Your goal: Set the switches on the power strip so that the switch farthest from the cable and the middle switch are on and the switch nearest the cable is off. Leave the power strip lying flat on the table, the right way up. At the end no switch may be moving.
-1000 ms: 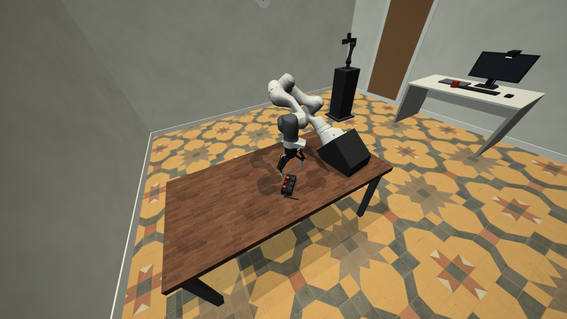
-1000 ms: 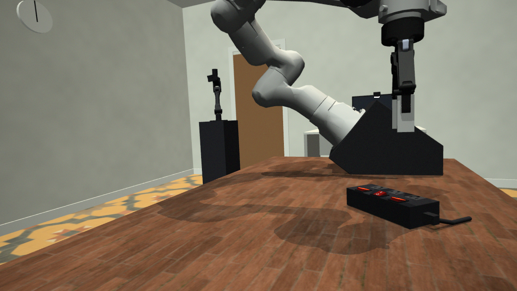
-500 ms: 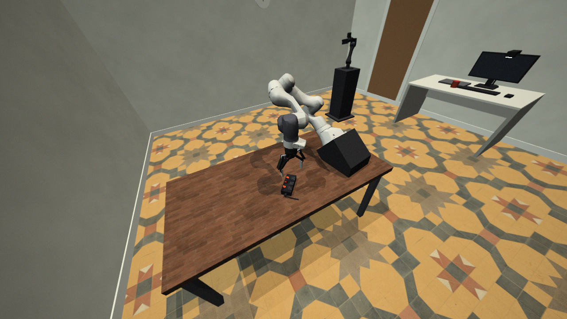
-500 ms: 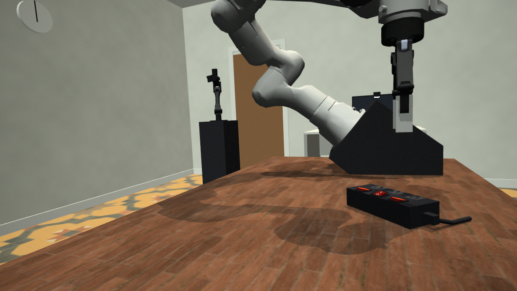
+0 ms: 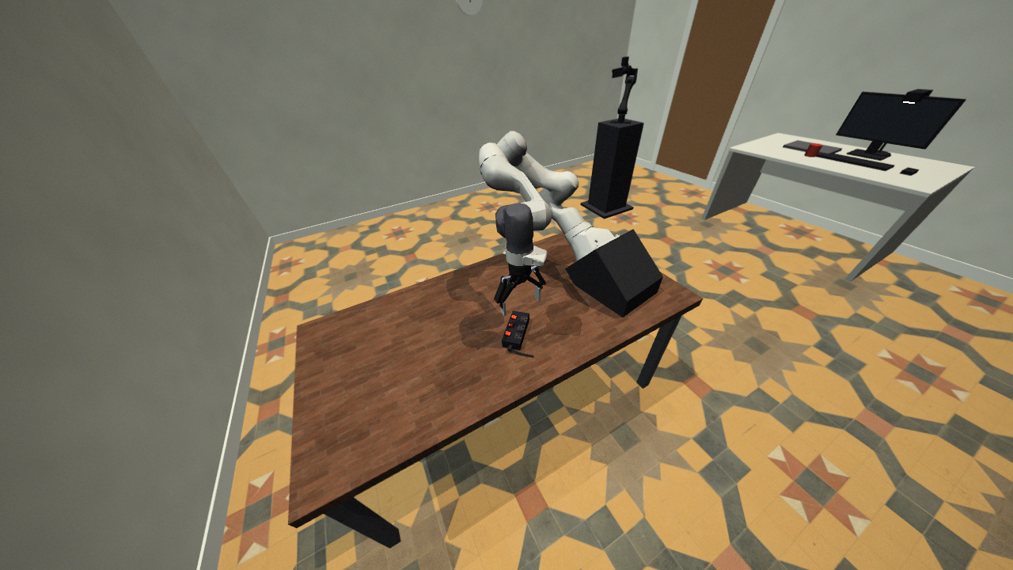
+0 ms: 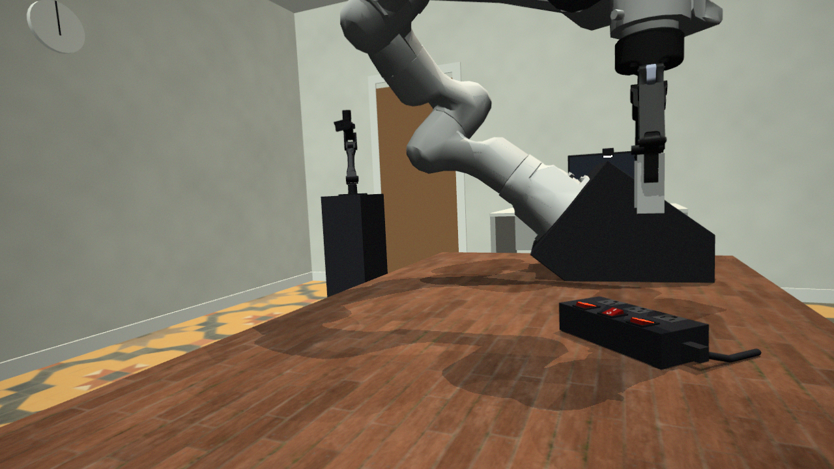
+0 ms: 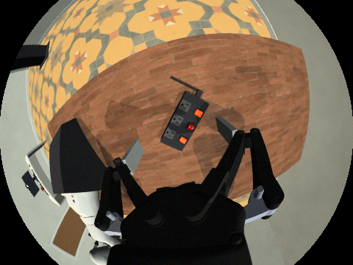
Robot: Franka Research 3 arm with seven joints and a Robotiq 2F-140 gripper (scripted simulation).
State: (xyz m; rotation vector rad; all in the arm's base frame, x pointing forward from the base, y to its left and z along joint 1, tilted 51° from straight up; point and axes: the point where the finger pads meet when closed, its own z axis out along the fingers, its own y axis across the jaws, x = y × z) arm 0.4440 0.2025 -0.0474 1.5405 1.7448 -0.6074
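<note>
While the pincer (image 5: 520, 303) (image 6: 649, 211) (image 7: 177, 135) hangs wide open above the desk (image 5: 396, 368) (image 6: 408, 373) (image 7: 257, 88), gripping nothing, the strip (image 5: 515, 330) (image 6: 629, 333) (image 7: 184, 121) lies flat on the wood, switches up, apart from the fingers. Its end switches, the near one (image 5: 507, 332) (image 6: 642, 321) (image 7: 198, 113) by the cable (image 5: 521, 352) (image 6: 735, 355) (image 7: 184, 83) and the far one (image 5: 513, 317) (image 6: 586, 305) (image 7: 182, 140), glow orange; the middle one (image 5: 510, 325) (image 6: 612, 312) (image 7: 190, 127) is darker red. Three sockets run alongside the switches. The arm's black base (image 5: 616, 272) (image 6: 629, 239) (image 7: 75, 158) stands on the same desk.

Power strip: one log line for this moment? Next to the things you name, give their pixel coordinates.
gripper (image 5: 521, 303) (image 6: 649, 212) (image 7: 177, 135): open, above table | power strip (image 5: 515, 330) (image 6: 618, 335) (image 7: 180, 117): flat, upright | outer switches: lit | middle switch (image 5: 510, 325) (image 6: 612, 312) (image 7: 190, 127): unlit
</note>
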